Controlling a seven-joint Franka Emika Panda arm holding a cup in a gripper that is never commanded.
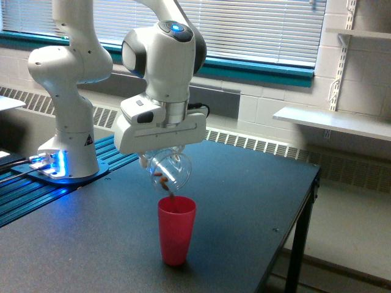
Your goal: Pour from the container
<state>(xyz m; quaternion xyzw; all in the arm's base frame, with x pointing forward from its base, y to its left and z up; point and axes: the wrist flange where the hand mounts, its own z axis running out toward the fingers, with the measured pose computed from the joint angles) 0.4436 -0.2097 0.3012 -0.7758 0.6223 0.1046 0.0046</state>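
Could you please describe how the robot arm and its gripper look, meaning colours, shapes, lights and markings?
The arm is glossy white with rounded, bulbous segments and dark grey or black joint bands. A small blue light glows on top of the wrist joint. The gripper has a wide, boxy white body with a dark slot on its face. The white base column bears a small black triangular mark, with blue lights glowing at its foot.

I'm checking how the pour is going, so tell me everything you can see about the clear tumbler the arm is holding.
The clear tumbler looks like thin see-through plastic. It hangs under the gripper, tipped steeply so its mouth points down at the pink cup on the black table, just above the rim without touching it. Only a few brown bits show inside near the mouth, with a small trickle at the lip. The gripper's body hides the fingers, so the exact grip cannot be seen.
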